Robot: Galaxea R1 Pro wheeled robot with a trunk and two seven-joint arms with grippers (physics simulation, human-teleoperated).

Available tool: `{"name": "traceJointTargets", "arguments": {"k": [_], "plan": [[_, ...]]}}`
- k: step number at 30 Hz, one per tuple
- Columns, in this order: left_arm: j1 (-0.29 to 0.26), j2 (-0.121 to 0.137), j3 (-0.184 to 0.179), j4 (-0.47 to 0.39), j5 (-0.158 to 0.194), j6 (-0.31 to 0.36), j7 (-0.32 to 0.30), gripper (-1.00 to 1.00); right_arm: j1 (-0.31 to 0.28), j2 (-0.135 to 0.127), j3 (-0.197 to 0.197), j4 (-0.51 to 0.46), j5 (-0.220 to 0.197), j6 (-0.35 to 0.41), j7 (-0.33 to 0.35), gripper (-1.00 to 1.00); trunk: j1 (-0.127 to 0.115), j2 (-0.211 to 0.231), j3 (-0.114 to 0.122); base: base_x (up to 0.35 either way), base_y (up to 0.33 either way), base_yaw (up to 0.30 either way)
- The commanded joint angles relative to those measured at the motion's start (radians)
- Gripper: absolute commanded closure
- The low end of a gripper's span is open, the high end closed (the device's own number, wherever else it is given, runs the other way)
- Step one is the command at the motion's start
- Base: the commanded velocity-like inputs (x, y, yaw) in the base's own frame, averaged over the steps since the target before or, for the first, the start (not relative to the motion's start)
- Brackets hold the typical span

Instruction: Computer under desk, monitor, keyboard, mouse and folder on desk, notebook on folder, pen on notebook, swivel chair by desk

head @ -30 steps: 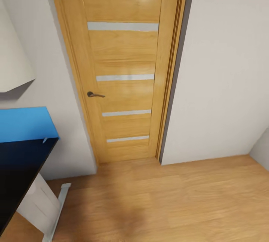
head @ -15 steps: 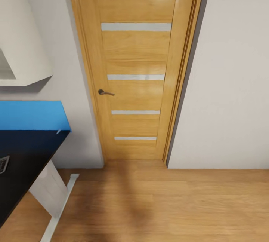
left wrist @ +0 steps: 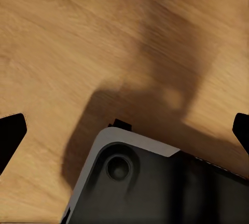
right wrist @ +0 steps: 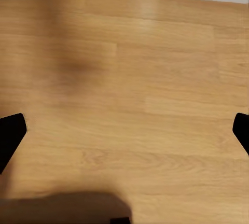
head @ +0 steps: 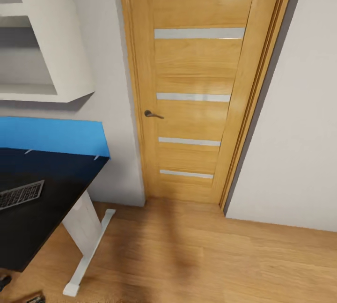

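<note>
The desk (head: 51, 200) stands at the left of the head view, with a black top, a bright blue back panel (head: 51, 135) and a white leg (head: 84, 232). One end of the dark keyboard (head: 21, 194) lies on the desk at the picture's left edge. In the left wrist view my left gripper (left wrist: 124, 136) is open over the wooden floor, its black fingertips (left wrist: 10, 133) wide apart and nothing between them. My right gripper (right wrist: 124, 136) is open too, above bare floor, with empty fingertips (right wrist: 11, 130). The monitor and folder are out of view, and only bits of the swivel chair's base show at the head view's bottom left corner.
A closed oak door (head: 199, 87) with a dark handle (head: 152, 114) faces me, with grey walls on both sides. A white wall shelf (head: 44, 55) hangs above the desk. Wooden floor (head: 210, 261) stretches ahead. My grey and black base (left wrist: 155, 187) lies under the left gripper.
The whole head view has swung to the left, so the door has slid right in the picture. More of the desk, the wall shelf and the keyboard's end have come into sight.
</note>
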Motion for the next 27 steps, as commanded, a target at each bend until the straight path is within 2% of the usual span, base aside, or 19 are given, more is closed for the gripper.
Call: {"name": "traceJointTargets", "arguments": {"k": [1,11,14,20,27], "plan": [[-0.001,0.0,-0.001,0.0,0.006,-0.002,0.0,-1.0,-0.001,0.0,0.001,0.0,0.0,-0.003,-0.003,-1.0,0.0,-0.001,-0.002,0.0,-0.002,0.286],[-0.001,0.0,-0.001,0.0,0.006,-0.002,0.004,-1.0,0.0,0.0,0.001,0.0,0.0,-0.009,-0.003,-1.0,0.0,-0.001,-0.002,0.0,-0.001,0.286],[-0.001,-0.001,-0.001,0.0,0.008,-0.001,0.006,-1.0,0.0,-0.003,0.001,0.0,0.0,-0.057,-0.003,-1.0,0.0,-0.001,-0.002,0.0,0.0,0.286],[-0.001,0.0,-0.001,0.005,0.009,0.0,0.008,-1.0,0.0,-0.012,0.0,0.0,0.0,-0.067,-0.003,-1.0,0.0,-0.001,-0.002,0.0,0.0,0.286],[-0.001,0.001,-0.001,0.093,0.01,0.002,0.008,-1.0,-0.001,-0.022,-0.001,0.0,0.0,-0.06,-0.003,-1.0,0.0,-0.001,-0.002,0.0,0.0,0.286]]}}
